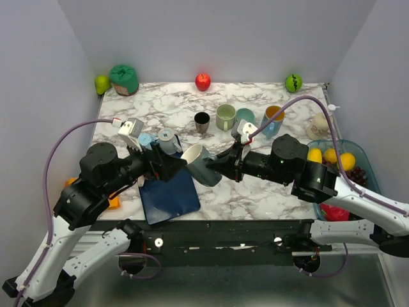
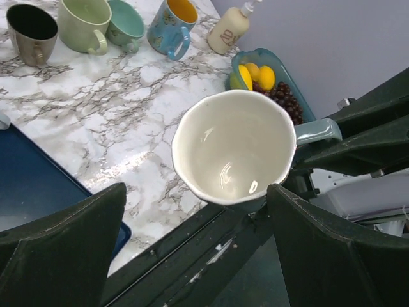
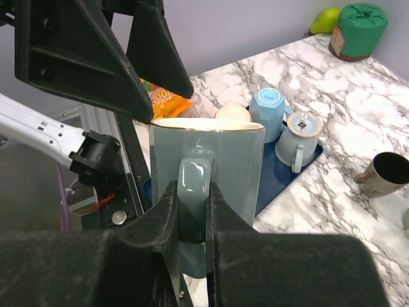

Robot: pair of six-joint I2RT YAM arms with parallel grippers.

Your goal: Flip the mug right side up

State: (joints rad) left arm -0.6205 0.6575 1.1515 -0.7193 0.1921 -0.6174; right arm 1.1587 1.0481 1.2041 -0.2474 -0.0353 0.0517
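Note:
A grey-blue mug [image 1: 203, 165] with a cream inside hangs in the air over the table's front edge, lying on its side. My right gripper [image 1: 225, 163] is shut on its handle [image 3: 193, 185], with one jaw on each side. In the right wrist view the mug [image 3: 217, 157] stands rim up. My left gripper [image 1: 176, 166] is open and faces the mug's mouth [image 2: 233, 146], its jaws wide apart and touching nothing. Two more mugs, light blue [image 1: 146, 139] and grey [image 1: 167, 137], stand upside down on a dark blue tray [image 1: 169, 198].
Upright mugs stand at the back: dark [image 1: 202, 121], pale green [image 1: 225, 117], teal [image 1: 245, 117], blue and orange [image 1: 273, 119]. A fruit bowl [image 1: 358, 150] and a soap bottle [image 1: 319, 125] are at the right. A red apple [image 1: 202, 81] and a green jar [image 1: 124, 79] stand by the back wall.

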